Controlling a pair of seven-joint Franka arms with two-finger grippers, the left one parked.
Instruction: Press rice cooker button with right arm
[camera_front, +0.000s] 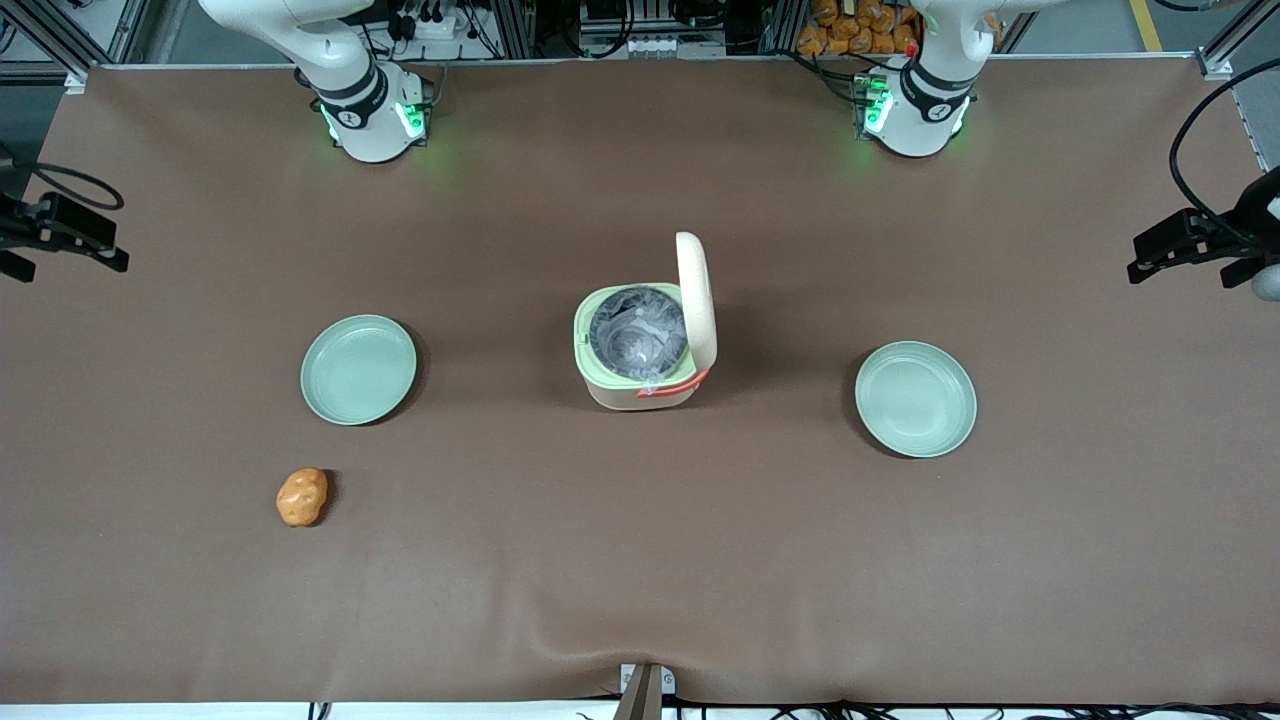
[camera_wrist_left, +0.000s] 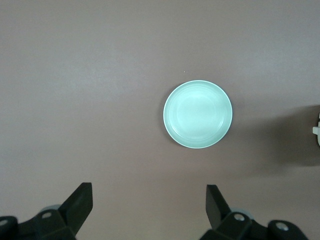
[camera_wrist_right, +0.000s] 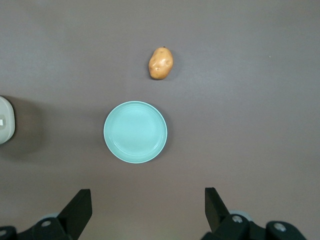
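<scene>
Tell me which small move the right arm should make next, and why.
Probably none: I would hold the gripper where it hovers, open, high over the pale green plate toward the working arm's end of the table. The rice cooker already has its lid standing upright and the pot exposed, so the press seems done. The button itself does not show.

Rice cooker (camera_front: 640, 350) mid-table, cream lid upright, grey pot exposed; pincer (camera_wrist_right: 146, 210) spread wide, high above plate.
</scene>
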